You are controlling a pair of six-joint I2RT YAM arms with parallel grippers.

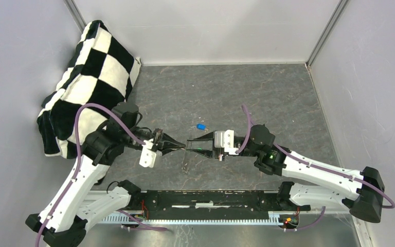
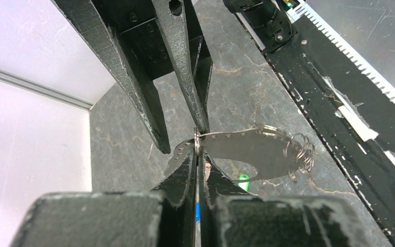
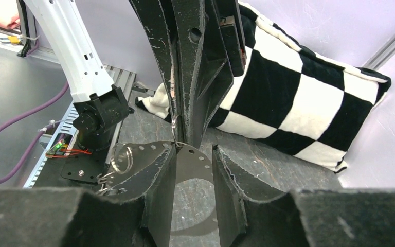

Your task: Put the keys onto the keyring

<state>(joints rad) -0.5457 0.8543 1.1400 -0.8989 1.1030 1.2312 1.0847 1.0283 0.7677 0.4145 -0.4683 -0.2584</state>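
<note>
1. The table [image 1: 267, 92] is dark, stone-patterned and walled on three sides.
2. A black-and-white checked pillow [image 1: 97, 67] leans in the far left corner.
3. The left gripper [image 1: 182, 147] reaches in from the left, a little nearer the near edge than the middle of the table. Its jaws are pressed together on the rim of the keyring [image 2: 236, 134], which it holds up off the surface.
4. The right gripper [image 1: 190, 145] meets it tip to tip from the right. Its jaws stand partly apart with a clear gap, and the keyring's band lies across that gap. One fingertip [image 2: 201, 126] touches the band. I cannot tell whether the jaws press it.
5. The keyring is a thin grey oval, dotted along its band, with a cluster of small rings [image 2: 301, 152] at its far end.
6. The blue key [image 1: 201, 126] lies on the table just beyond the grippers, toward the far edge.
7. The green key [image 2: 243, 181] shows below the keyring. I cannot tell whether it lies or hangs.
</note>
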